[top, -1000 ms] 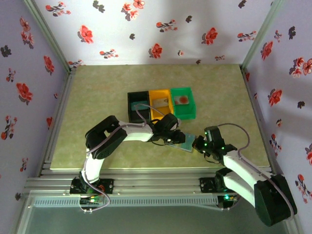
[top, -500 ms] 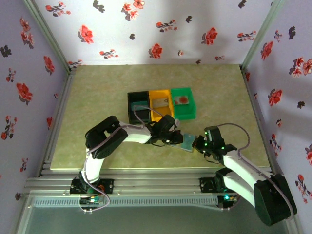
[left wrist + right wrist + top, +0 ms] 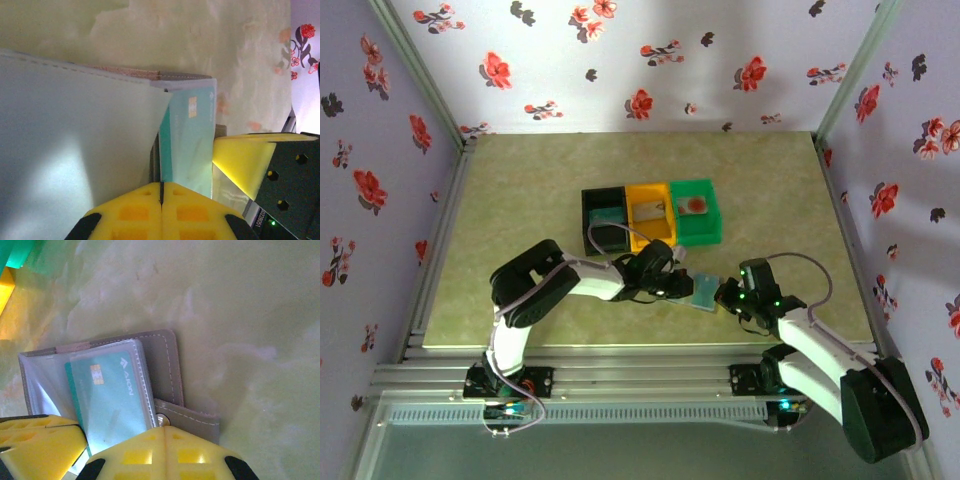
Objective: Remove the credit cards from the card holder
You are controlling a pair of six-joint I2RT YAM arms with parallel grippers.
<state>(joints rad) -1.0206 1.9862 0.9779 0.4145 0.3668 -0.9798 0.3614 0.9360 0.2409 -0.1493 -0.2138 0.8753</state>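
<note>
The grey card holder [image 3: 705, 290] lies open on the table between both grippers. In the right wrist view its clear sleeve shows a teal credit card [image 3: 110, 395] with a gold chip. My right gripper [image 3: 164, 427] is shut on the card holder's snap tab [image 3: 192, 415]. In the left wrist view the card holder's pale panel [image 3: 65, 140] fills the left side. The teal card [image 3: 187, 140] runs edge-on into my left gripper [image 3: 161, 186], which is shut on it. From above, the left gripper [image 3: 678, 283] meets the card holder from the left and the right gripper [image 3: 723, 295] from the right.
Black [image 3: 603, 235], orange [image 3: 650, 228] and green [image 3: 700, 228] bins stand in a row just behind the grippers. The green one holds a pale card with a red blot [image 3: 694, 206]; a card [image 3: 653, 208] lies in the orange one. Open table stretches left and right.
My left gripper's jaws have closed on the teal card and the arm has drawn slightly left. The right gripper keeps its hold on the tab.
</note>
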